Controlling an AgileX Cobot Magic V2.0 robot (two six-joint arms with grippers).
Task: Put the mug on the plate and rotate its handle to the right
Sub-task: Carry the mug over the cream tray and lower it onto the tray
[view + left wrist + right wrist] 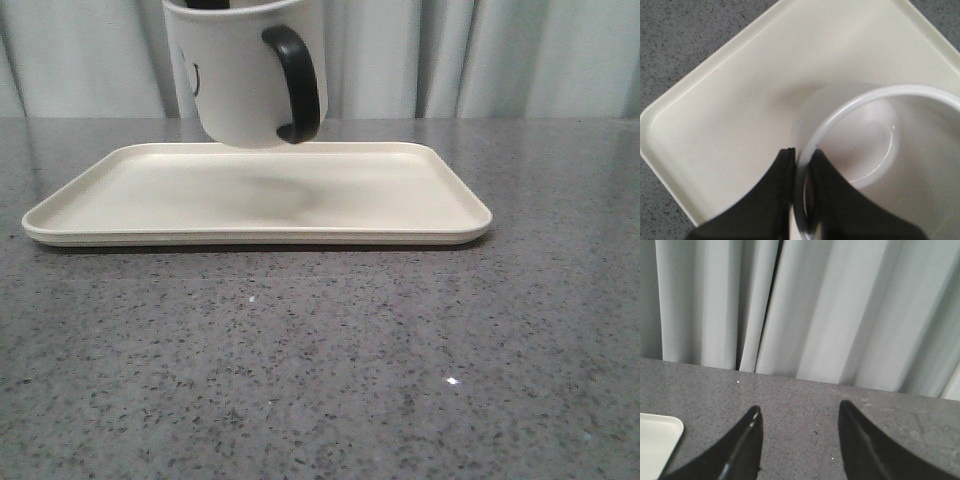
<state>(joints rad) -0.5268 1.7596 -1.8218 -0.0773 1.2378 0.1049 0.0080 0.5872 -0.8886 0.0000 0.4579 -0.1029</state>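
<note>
Fingers (782, 172) pinching mug (245, 75) rim, above plate (440, 200)

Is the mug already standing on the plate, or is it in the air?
In the air. The mug hangs above the plate, casting a shadow there; the left gripper pinches its rim.

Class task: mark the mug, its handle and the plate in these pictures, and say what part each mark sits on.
mug (235, 85): front view, white side wall.
handle (300, 80): front view, outer curve of the black loop.
plate (250, 236): front view, near rim.
</note>
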